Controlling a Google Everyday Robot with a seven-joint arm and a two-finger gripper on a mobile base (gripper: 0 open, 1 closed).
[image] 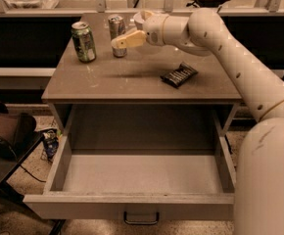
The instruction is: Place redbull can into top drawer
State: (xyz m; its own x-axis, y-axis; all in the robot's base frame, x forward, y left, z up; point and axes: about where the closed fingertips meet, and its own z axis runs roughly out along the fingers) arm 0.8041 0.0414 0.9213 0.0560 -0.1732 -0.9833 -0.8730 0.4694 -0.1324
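Gripper (119,41) at redbull can (115,26), partly hiding it; grip unclear; top drawer (132,200) open.

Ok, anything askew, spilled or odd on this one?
Nothing stands out. The redbull can and green can stand upright on the cabinet top, nothing spilled; the dark packet lies flat. The top drawer is open, and the gripper is at the redbull can.

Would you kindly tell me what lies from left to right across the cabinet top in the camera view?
Green can → redbull can → dark snack packet. The gripper overlaps the redbull can, so it is left unordered.
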